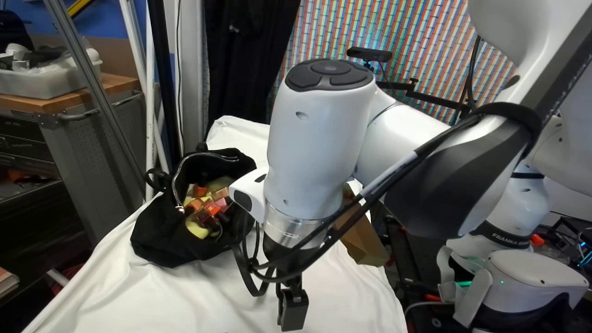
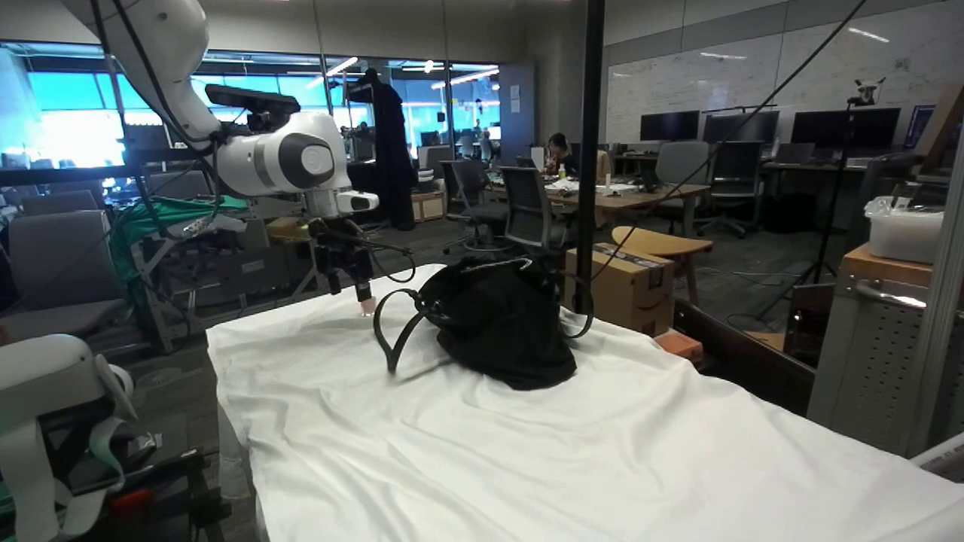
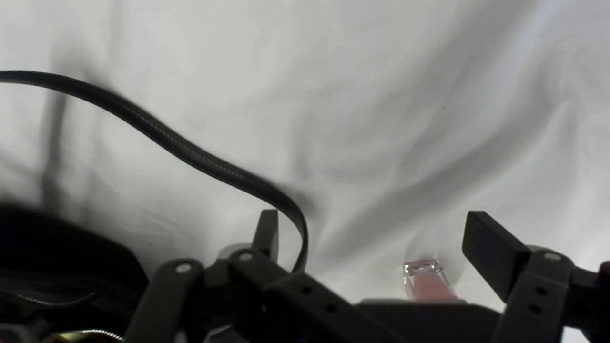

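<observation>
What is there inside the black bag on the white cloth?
Inside the black bag, an exterior view shows small orange, red and pink objects and something yellow. The bottom is covered, so anything beneath them cannot be seen.

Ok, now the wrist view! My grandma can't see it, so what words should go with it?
An open black gripper over a white cloth, with a small clear-and-pink object, partly hidden, showing between its jaws. A black strap curves over the cloth from the picture's left edge, and part of a black bag shows at lower left.

Office chairs (image 2: 525, 203) stand before bright windows (image 2: 71, 113) and a whiteboard (image 2: 678, 86).
</observation>
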You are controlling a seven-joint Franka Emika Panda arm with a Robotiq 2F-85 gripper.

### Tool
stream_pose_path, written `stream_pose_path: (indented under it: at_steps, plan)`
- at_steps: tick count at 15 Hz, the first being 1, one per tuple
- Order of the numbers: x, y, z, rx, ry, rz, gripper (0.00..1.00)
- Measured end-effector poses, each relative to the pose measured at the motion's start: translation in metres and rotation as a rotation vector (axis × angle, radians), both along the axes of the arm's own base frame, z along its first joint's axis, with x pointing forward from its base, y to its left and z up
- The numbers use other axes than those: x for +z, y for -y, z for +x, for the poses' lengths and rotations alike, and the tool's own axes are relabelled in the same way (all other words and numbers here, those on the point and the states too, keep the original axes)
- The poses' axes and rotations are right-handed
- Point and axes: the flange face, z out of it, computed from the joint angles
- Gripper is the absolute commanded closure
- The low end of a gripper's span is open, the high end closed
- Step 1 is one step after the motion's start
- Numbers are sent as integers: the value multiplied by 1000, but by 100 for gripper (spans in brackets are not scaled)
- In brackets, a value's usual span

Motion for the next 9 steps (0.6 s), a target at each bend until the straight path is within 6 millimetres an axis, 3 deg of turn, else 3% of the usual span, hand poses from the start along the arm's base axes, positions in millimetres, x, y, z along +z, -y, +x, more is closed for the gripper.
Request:
stream_pose_path:
  at_steps: [4, 9]
  plan:
    - [-10, -22, -4, 106, -25, 14, 0]
    - [-22, -45, 8, 199, -34, 29, 0]
